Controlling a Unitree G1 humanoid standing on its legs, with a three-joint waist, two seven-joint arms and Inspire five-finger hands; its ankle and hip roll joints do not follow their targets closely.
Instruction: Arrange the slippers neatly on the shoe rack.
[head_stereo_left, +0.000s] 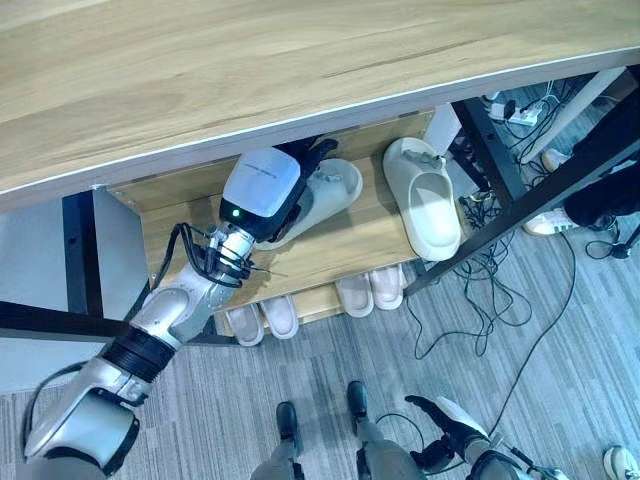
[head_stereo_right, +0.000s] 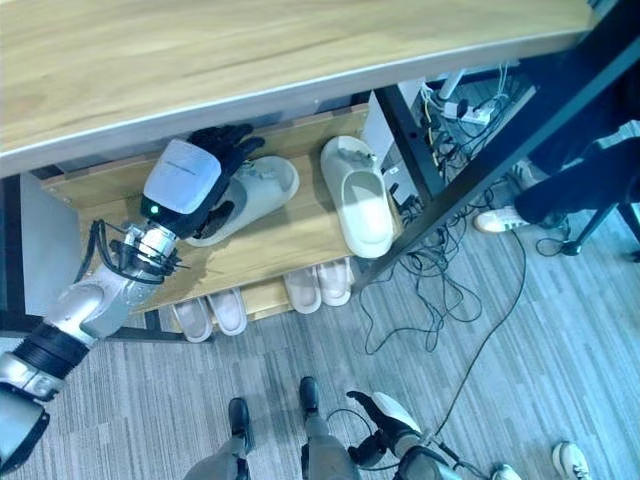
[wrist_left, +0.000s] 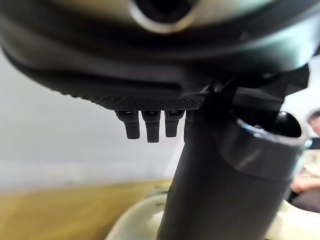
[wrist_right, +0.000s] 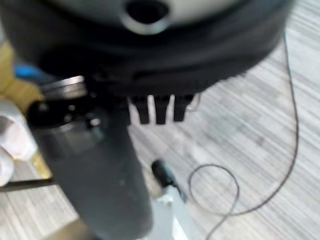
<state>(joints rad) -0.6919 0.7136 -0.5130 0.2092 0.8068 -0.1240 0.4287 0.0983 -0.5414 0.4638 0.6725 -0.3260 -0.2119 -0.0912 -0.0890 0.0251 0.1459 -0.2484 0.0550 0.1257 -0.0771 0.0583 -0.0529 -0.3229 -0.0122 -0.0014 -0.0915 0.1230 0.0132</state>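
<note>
**Operator:** How far along are we?

**Spotter:** Your left hand is on the rack's upper shelf, fingers open and stretched out past the skewed slipper. They're not curled round it, but I can't tell whether they're resting on it. Its mate, the straight slipper, lies to the hand's right, apart from it and pointing inward. So both are on the shelf, but the one under your hand sits slanted against its partner and needs squaring up. Two pale pairs already stand on the lower shelf, below your wrist.

**Operator:** Room to work?

**Spotter:** In my judgement it's tight above: the wooden tabletop overhangs your hand closely. There's bare shelf between the two slippers for turning the slipper. Mind the black frame leg beyond the straight slipper. Your right hand hangs low over the floor, fingers loosely spread, idle.
</note>
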